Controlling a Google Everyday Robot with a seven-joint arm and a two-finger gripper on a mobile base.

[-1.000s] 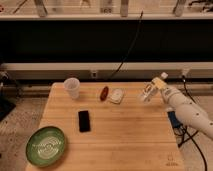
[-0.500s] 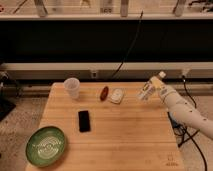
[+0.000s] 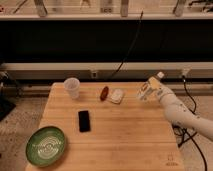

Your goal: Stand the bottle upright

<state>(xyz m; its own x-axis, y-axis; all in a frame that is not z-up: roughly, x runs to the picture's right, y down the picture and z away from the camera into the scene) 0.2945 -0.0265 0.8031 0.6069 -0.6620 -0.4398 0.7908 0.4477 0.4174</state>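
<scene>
nothing can be read on the bottle [image 3: 150,90] or in the mark [image 3: 170,161] on the table [image 3: 130,137].

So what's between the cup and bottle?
Camera view: a red object and a flat white one; end effector holds the bottle at the table's right edge.

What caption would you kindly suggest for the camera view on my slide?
Gripper shut on the bottle, holding it tilted near the wooden table's far right corner.
</scene>
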